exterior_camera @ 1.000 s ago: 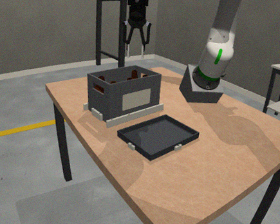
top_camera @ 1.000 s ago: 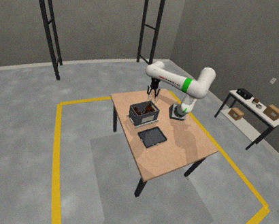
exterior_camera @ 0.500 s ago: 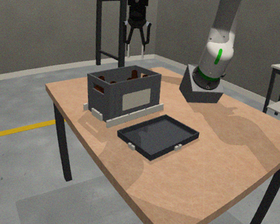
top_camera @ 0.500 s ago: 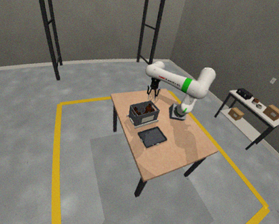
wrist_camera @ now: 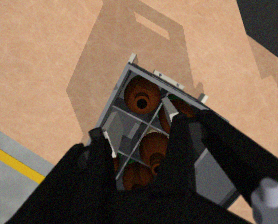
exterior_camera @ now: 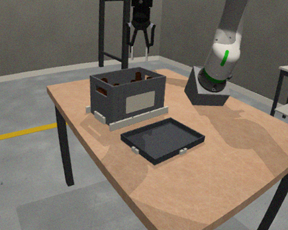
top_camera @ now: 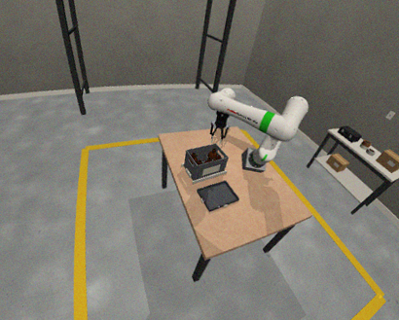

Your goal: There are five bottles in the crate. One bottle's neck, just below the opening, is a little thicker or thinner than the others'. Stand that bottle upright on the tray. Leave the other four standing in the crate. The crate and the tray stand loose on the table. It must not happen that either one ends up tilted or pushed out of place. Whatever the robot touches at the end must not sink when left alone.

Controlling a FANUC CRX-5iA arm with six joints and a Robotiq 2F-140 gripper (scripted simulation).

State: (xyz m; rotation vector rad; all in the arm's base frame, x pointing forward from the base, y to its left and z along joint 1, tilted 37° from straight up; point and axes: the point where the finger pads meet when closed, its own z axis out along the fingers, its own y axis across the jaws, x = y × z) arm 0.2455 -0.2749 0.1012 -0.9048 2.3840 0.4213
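A dark grey crate (top_camera: 207,167) (exterior_camera: 113,100) (wrist_camera: 116,95) stands on the wooden table (top_camera: 250,219) (exterior_camera: 203,189) and holds brown bottles (top_camera: 212,153) (exterior_camera: 137,76) (wrist_camera: 142,96) in its cells. In the wrist view one cell shows empty grey floor. The empty dark tray (top_camera: 217,196) (exterior_camera: 162,139) lies just in front of the crate. My gripper (top_camera: 218,140) (exterior_camera: 139,53) (wrist_camera: 142,115) hangs well above the crate's back part, fingers pointing down and partly apart, with nothing between them. My fingers hide part of the bottles in the wrist view.
The robot's base (top_camera: 253,161) (exterior_camera: 208,93) sits at the table's back right. A side table (top_camera: 365,156) with boxes stands to the right, a tall rack (top_camera: 79,16) at the back wall. Pale stops line the crate's foot (exterior_camera: 138,116).
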